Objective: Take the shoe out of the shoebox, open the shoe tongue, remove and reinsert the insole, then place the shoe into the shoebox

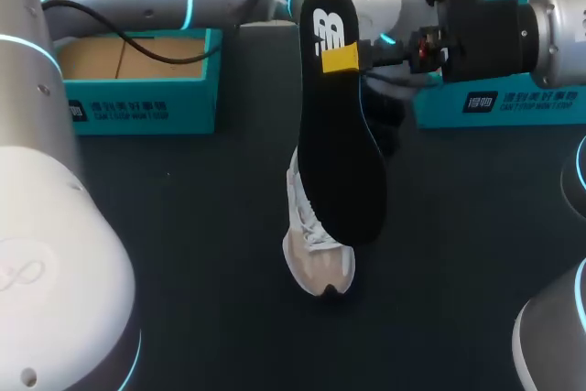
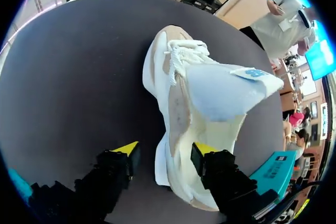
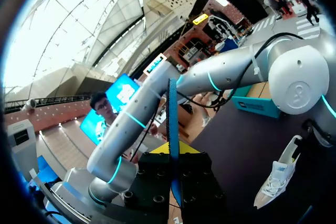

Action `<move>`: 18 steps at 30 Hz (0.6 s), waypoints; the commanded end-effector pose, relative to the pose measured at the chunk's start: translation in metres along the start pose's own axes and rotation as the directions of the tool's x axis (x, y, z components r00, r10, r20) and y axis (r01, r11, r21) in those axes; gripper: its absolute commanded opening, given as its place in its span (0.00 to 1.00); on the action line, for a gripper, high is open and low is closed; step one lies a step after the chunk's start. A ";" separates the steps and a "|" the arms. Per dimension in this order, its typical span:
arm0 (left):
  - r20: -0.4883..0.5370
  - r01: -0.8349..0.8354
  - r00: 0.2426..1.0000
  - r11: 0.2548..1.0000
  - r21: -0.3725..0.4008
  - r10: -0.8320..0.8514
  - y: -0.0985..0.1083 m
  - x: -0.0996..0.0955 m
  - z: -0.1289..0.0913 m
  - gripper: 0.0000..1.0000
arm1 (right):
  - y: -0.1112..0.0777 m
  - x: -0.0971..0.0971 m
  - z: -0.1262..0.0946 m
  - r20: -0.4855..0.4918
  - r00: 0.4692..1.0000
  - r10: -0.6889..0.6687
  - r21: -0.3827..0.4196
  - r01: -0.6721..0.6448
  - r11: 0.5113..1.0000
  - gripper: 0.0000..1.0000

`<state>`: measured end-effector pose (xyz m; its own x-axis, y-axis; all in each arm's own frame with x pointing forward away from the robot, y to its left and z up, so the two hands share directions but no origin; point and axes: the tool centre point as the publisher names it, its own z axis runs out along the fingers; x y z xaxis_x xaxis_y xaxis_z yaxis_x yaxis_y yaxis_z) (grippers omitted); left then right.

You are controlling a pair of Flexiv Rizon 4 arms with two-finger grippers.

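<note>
Right pincer (image 1: 341, 59) pinching the black insole (image 1: 341, 162) aloft, left pincer (image 2: 164, 150) spread at the heel of the shoe (image 2: 178, 108): aim toe-end into the opening, slide flat under the raised tongue (image 2: 226, 93).

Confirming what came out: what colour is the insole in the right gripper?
The flat insole is black with a white logo, clearest in the head view.

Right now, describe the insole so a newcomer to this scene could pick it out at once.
On the dark table, find the pale shoe lying in the middle. Held in the air over it by the right tool is the insole. Unlike the shoe, it is a flat, black, foot-shaped piece, with a white mark near its pinched end.
</note>
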<state>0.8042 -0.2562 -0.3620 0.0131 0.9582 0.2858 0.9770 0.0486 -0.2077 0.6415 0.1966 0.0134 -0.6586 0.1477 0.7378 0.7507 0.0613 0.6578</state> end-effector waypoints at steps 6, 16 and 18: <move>0.197 0.025 0.980 0.999 0.042 -0.033 0.001 0.012 -0.047 1.00 | -0.002 0.000 0.000 0.014 1.000 0.015 -0.006 -0.015 1.000 0.00; 0.438 0.009 0.898 0.999 0.050 -0.030 0.010 0.038 -0.094 1.00 | -0.011 -0.007 -0.057 0.111 0.984 0.137 -0.160 -0.118 0.980 0.00; 0.481 -0.004 0.876 0.999 0.037 -0.014 0.010 0.045 -0.102 1.00 | -0.007 -0.013 -0.067 0.125 0.979 0.160 -0.170 -0.138 0.976 0.00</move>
<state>0.8397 -0.2617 -0.2696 -0.0668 0.9978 -0.0053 0.9634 0.0631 -0.2604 0.6602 0.1619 0.0138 -0.5282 0.2654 0.8066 0.8173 -0.0988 0.5677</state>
